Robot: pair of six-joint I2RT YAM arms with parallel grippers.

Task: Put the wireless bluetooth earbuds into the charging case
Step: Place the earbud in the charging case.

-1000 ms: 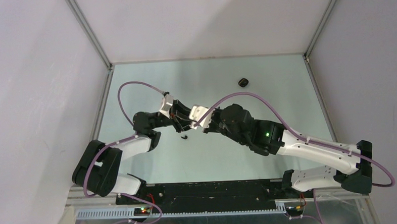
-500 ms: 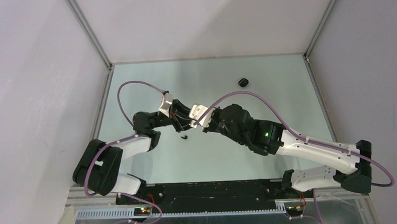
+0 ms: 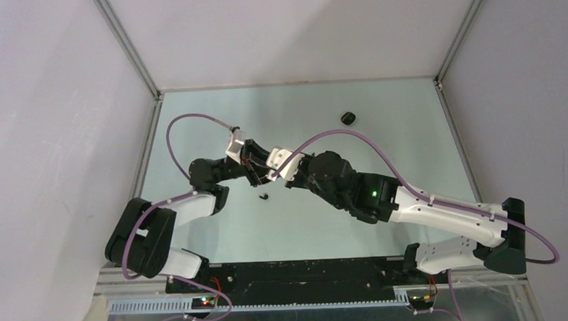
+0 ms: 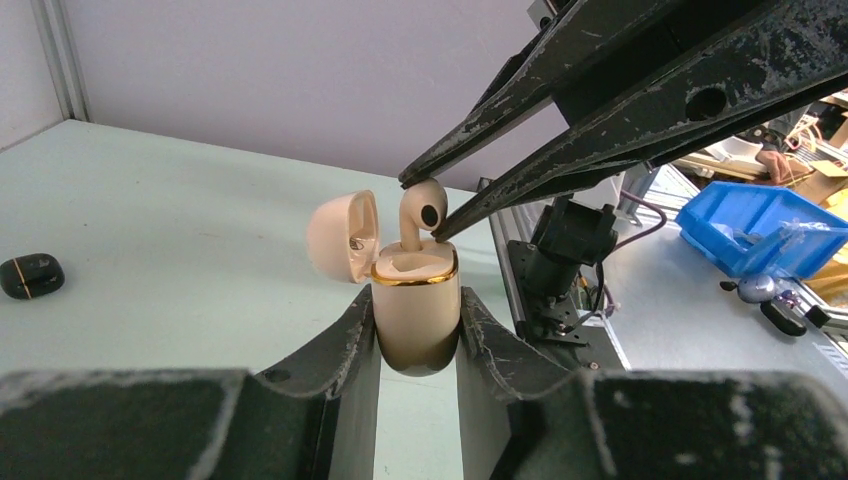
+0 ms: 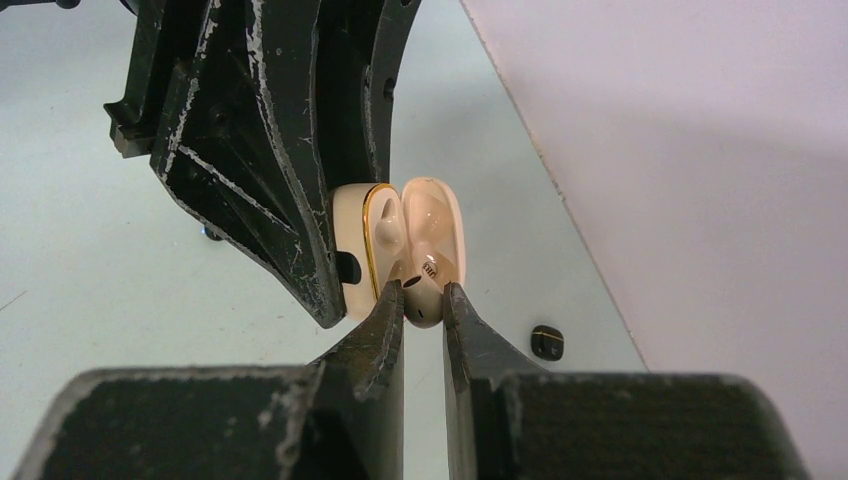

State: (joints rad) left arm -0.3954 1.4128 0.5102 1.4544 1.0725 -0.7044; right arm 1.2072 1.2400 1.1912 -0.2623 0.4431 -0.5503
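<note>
The cream bud (image 4: 425, 212) has its stem down in the open case (image 4: 416, 335), so the stem's end is hidden. Its round head, with a dark dot, sticks up over the gold rim. The right gripper (image 5: 424, 300) pinches that head, and the left gripper (image 4: 417, 300) squeezes the cream case, upright with its lid tipped back. A black case (image 3: 348, 117) lies far off on the table (image 3: 395, 127), and a tiny black speck (image 3: 263, 196) under the arms is too small to tell.
</note>
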